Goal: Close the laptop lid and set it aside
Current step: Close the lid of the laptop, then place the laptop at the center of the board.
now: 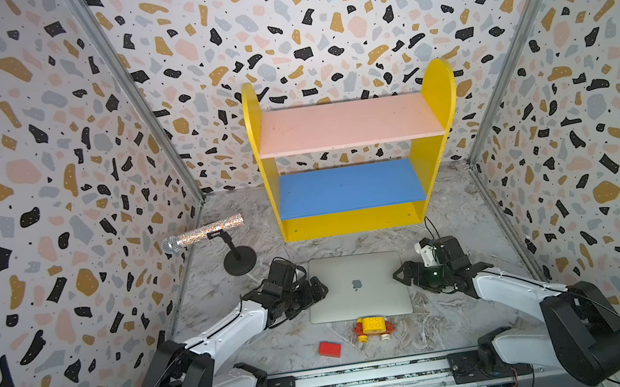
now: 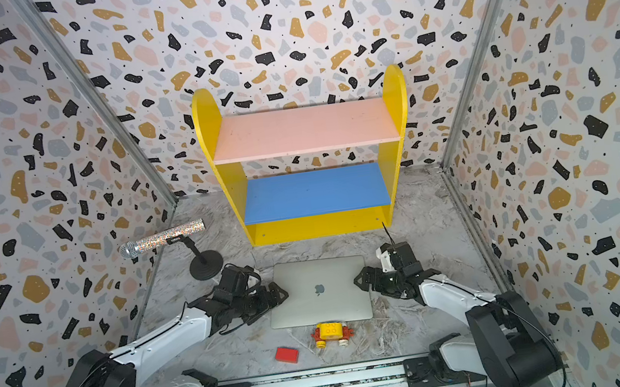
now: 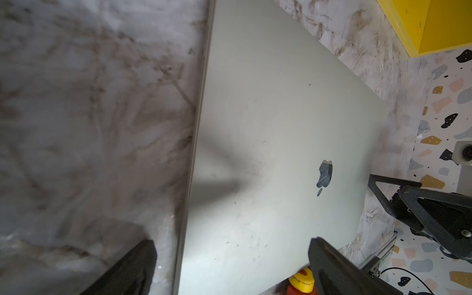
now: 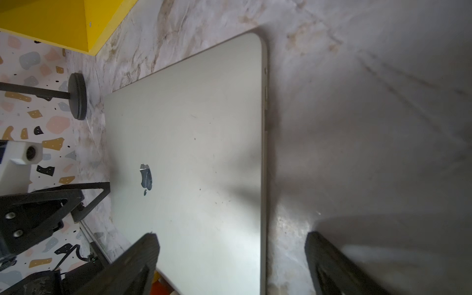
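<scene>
Note for your log: the laptop (image 1: 359,302) lies flat on the marbled counter (image 1: 459,317), mid-way between the 2 arms and in front of the yellow shelf unit (image 1: 360,220). The laptop lid (image 1: 351,270) is down, silver-grey outside up, with the apple logo facing up in both top views. The left fingers (image 1: 317,288) are spread wide and clasp nothing. In the left wrist view 1 finger (image 3: 135,265) sits over bare counter and the other (image 3: 329,265) over the lid, with the laptop's left edge between them. The right fingers (image 1: 406,273) are likewise spread and empty, just beside the laptop's right edge. In the right wrist view 1 finger (image 4: 138,258) is over the lid and the other (image 4: 327,255) over the counter. You cannot tell from any view whether a finger touches the metal. The yellow toy car (image 1: 373,328) stands just beside the laptop's near edge; whether they touch is unclear. The red block (image 1: 329,349) lies near the car, apart from the laptop. The glittery microphone (image 1: 203,233) rests on its black stand (image 1: 239,258), left of the shelf unit.
</scene>
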